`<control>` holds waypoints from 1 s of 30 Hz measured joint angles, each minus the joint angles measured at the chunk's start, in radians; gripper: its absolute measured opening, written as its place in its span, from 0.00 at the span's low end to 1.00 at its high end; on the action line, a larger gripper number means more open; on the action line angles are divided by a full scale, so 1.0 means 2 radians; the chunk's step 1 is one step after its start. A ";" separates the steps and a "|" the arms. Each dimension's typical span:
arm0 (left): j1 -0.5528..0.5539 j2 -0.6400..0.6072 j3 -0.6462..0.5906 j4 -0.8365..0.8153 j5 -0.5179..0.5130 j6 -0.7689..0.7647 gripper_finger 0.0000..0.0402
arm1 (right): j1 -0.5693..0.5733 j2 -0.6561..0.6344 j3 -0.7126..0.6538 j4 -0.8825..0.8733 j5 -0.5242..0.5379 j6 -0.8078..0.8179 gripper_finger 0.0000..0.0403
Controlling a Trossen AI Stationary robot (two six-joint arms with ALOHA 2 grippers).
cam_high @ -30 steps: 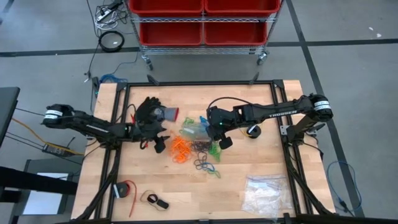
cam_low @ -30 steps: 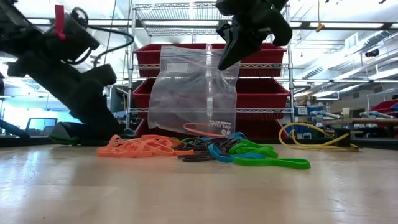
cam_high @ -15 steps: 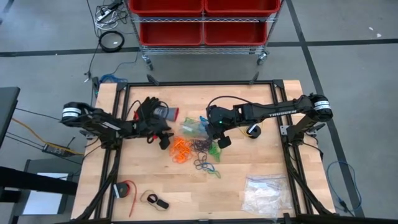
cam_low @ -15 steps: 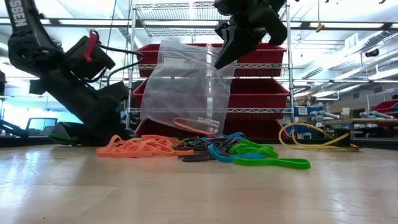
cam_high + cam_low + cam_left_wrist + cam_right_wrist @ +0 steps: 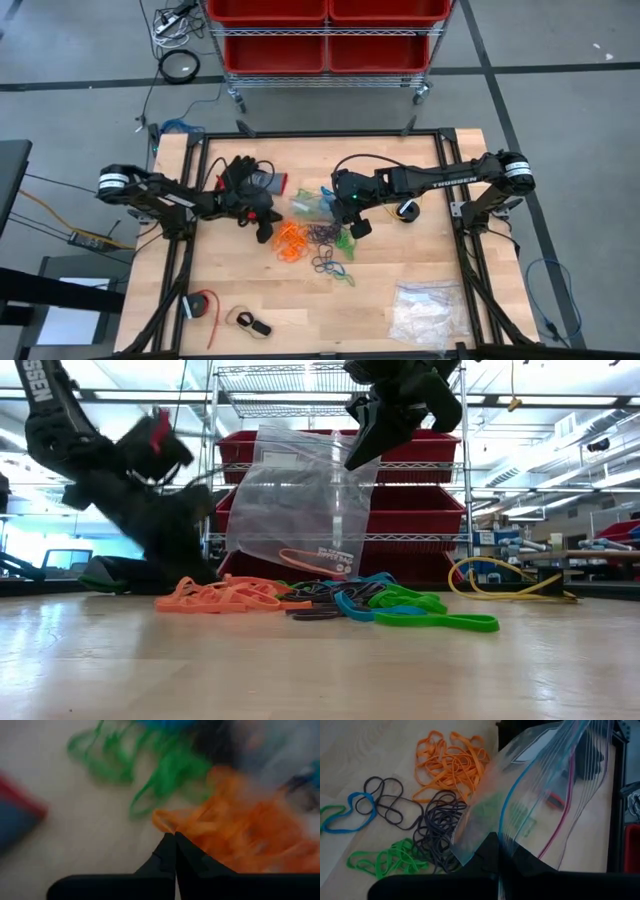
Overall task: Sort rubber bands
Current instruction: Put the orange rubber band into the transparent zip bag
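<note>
A second ago the left pincer (image 5: 262, 226) stood wide at the left edge of the pile; now its fingers are clenched tip to tip, and in the left wrist view they meet right at the near edge of the orange rubber bands (image 5: 235, 840), though the blur there hides whether a loop is actually caught between them; the arm has also drawn in toward the centre of the high view over that second; the right pincer (image 5: 352, 212), just right of centre in the high view, is unchanged, grasping the clear zip bag (image 5: 300, 505) by its top so that the bag hangs upright above the heap in the low view; the rubber bands (image 5: 315, 243) lie in a loose pile at the middle of the table (image 5: 420, 260), orange to the left, black in the middle, green and blue to the right and lower; I judge that the closing marks an attempted pick of an orange band, with the bag held ready to receive it, and the sorting has barely begun since nearly all the bands are on the wood.
</note>
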 joint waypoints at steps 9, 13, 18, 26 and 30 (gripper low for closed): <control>0.000 -0.117 0.073 -0.145 -0.009 0.045 0.00 | 0.000 0.000 0.000 -0.001 0.000 0.001 0.00; -0.001 -0.163 0.127 -0.262 -0.043 0.081 0.00 | 0.000 0.000 0.000 -0.001 0.000 0.004 0.00; -0.011 -0.203 0.206 -0.353 -0.097 0.127 0.00 | 0.000 0.000 0.000 -0.001 0.000 0.005 0.00; -0.021 -0.201 0.299 -0.367 -0.115 0.191 0.00 | 0.000 0.000 0.000 0.000 0.000 0.005 0.00; -0.021 -0.176 0.323 -0.351 -0.115 0.209 0.00 | 0.000 0.000 0.000 0.000 0.000 0.005 0.00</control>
